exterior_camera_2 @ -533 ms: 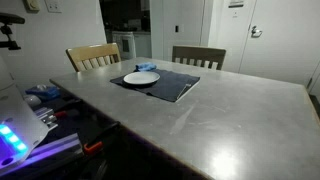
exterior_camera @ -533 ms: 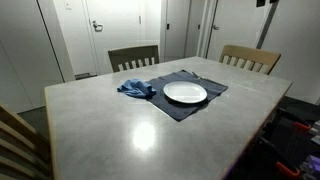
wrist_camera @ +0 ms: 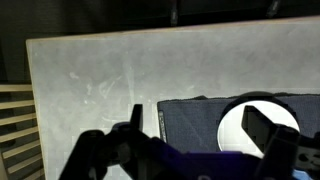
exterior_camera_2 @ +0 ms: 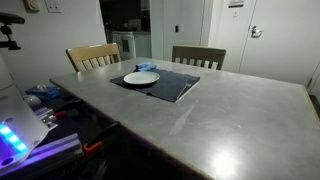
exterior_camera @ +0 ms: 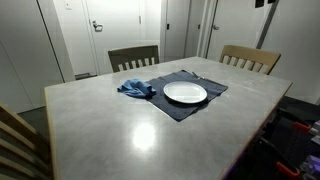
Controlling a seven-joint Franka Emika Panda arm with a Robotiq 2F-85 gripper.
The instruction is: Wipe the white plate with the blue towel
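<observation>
Blue towel point(exterior_camera: 135, 88) lies crumpled beside white plate point(exterior_camera: 185, 93).

A home dining room.
A large table point(exterior_camera: 95, 120) with wooden chairs point(exterior_camera: 133, 57) tucked in, a plate point(exterior_camera: 185, 93) on a dark placemat point(exterior_camera: 180, 110), white doors point(exterior_camera: 112, 28) behind.

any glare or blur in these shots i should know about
In an exterior view, a bright glare patch sits on the table; in the wrist view, the white plate is blown out and featureless, and the pincer, up close, is a dark blurred silhouette.
</observation>
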